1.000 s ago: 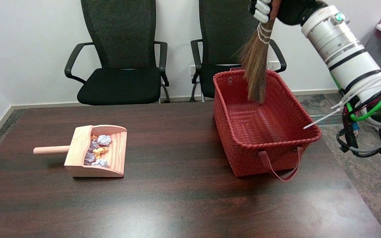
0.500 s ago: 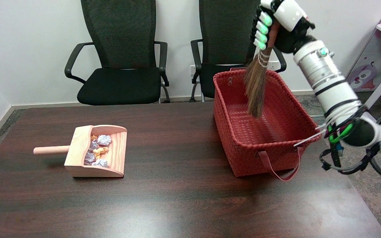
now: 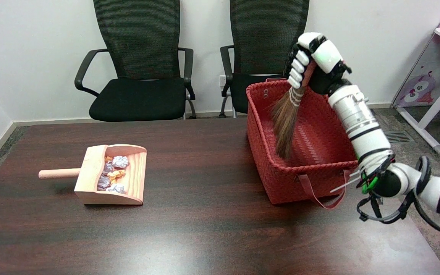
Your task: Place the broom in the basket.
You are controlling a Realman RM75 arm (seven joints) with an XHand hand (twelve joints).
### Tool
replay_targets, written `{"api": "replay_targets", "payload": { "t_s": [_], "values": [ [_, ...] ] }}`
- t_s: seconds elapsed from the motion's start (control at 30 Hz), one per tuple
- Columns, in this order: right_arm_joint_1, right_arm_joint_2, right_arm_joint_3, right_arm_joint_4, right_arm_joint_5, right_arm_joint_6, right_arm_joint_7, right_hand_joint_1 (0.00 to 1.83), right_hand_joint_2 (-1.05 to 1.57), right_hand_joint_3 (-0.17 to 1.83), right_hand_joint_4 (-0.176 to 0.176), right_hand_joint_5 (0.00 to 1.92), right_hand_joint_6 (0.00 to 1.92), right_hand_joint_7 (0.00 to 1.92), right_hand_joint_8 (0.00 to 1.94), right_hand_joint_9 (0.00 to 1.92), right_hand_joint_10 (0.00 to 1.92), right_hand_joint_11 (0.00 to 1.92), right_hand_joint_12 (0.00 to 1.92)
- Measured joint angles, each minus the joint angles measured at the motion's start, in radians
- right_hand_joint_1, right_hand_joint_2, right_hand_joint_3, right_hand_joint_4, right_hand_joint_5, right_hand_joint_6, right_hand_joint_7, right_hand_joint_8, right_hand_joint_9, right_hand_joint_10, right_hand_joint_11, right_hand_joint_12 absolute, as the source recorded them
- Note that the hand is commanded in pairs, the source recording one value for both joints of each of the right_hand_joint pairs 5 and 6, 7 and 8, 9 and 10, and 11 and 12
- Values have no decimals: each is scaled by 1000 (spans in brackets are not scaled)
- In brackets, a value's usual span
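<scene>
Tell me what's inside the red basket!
The broom's brown bristles hang down inside the red basket, while the robot hand grips the handle above the rim. The near wall hides the nearest floor, so anything lying there can't be seen.

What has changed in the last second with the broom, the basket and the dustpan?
The right robot hand, gripping the broom by its handle throughout, has come down from the top of the picture and lowered the bristles deeper into the red basket. Nothing was let go. The basket, the wooden dustpan with its paper balls and the chairs stayed put.
</scene>
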Motion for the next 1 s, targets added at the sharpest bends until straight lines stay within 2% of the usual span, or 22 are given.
{"api": "replay_targets", "payload": {
  "t_s": [0.27,0.53,0.83,0.87,0.9,0.93,1.0],
  "values": [
    [-4,-60,-59,126,-98,-64,141,805,1380,1606,12,1920,1920,1920,1920,1920,1920,1920,1920],
    [-4,-99,-91,208,-185,-89,214,793,1455,1573,14,1920,1920,1920,1920,1920,1920,1920,1920],
    [8,-122,-106,252,-295,-60,255,772,1448,1659,40,1920,1920,1920,1920,1920,1920,1920,1920],
    [10,-124,-107,254,-308,-53,258,770,1431,1673,49,1920,1920,1920,1920,1920,1920,1920,1920],
    [12,-126,-108,256,-319,-47,260,775,1405,1686,137,1920,1920,1920,1920,1920,1920,1920,1920],
    [14,-127,-109,258,-331,-42,263,778,1384,1693,176,1920,1920,1920,1920,1920,1920,1920,1920],
    [17,-130,-110,260,-353,-33,267,781,1346,1699,176,1920,1920,1920,1920,1920,1920,1920,1920]
  ]
}}
